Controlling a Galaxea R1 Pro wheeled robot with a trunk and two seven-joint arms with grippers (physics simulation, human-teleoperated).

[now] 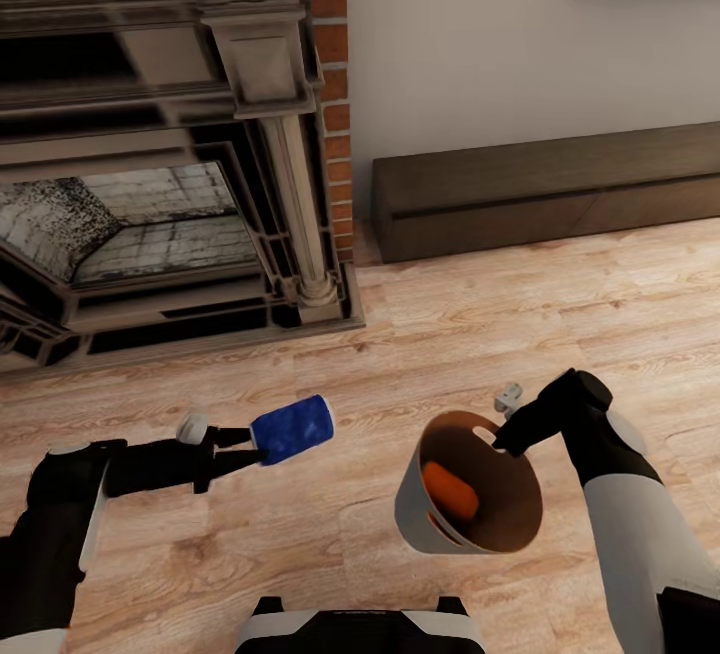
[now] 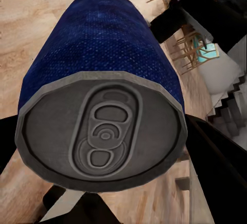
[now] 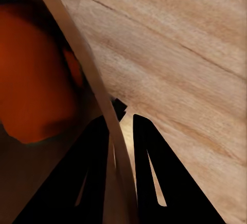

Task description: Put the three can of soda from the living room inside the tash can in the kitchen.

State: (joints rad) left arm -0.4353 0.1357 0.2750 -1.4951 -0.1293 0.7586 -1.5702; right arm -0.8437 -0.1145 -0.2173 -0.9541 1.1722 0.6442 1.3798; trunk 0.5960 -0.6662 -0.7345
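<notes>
Right hand (image 1: 503, 437) clamps the bin (image 1: 415, 504) rim; left hand (image 1: 245, 444) clamps the blue can (image 1: 293, 429) over open floor (image 1: 480, 324).

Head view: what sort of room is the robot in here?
Probably a living room: an ornate dark fireplace with a red brick edge, a long dark low cabinet along the wall, and light wood plank floor.

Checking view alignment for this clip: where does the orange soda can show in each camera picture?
Head view: orange can lies inside the trash can, lower centre-right.
Left wrist view: not in this picture.
Right wrist view: orange can behind the bin wall pinched by the right gripper.
Shared landmark: wood floor.
</notes>
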